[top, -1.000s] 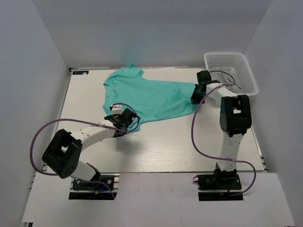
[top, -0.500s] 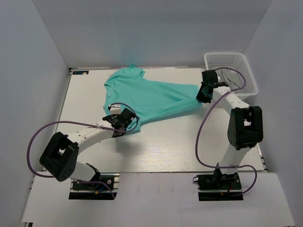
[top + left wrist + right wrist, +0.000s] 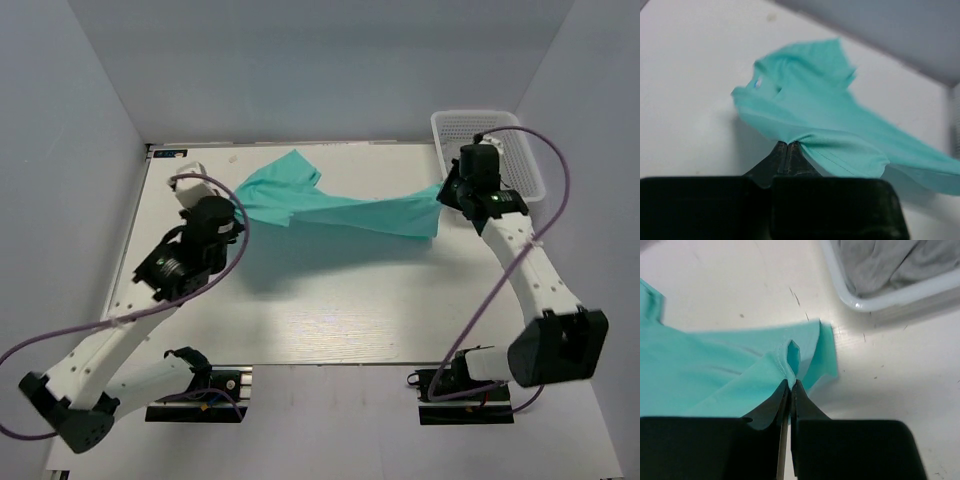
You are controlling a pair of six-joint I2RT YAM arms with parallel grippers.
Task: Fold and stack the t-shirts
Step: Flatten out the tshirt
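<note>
A turquoise-green t-shirt [image 3: 340, 208] hangs stretched in the air between my two grippers, above the white table [image 3: 330, 310]. My left gripper [image 3: 236, 205] is shut on its left edge; in the left wrist view the cloth [image 3: 840, 130] is pinched at the fingertips [image 3: 788, 145]. My right gripper [image 3: 445, 195] is shut on its right hem; in the right wrist view the hem [image 3: 730, 375] folds into the shut fingertips [image 3: 791, 382]. A sleeve [image 3: 300, 165] points toward the back.
A white mesh basket [image 3: 500, 135] stands at the back right corner, close behind my right gripper; it holds grey cloth [image 3: 885, 260]. Grey walls enclose the table on three sides. The shirt's shadow lies on the table's middle.
Both arms have risen and lifted the shirt off the table, pulling it taut. The left gripper moved from the shirt's near edge up and left; the right moved toward the basket.
</note>
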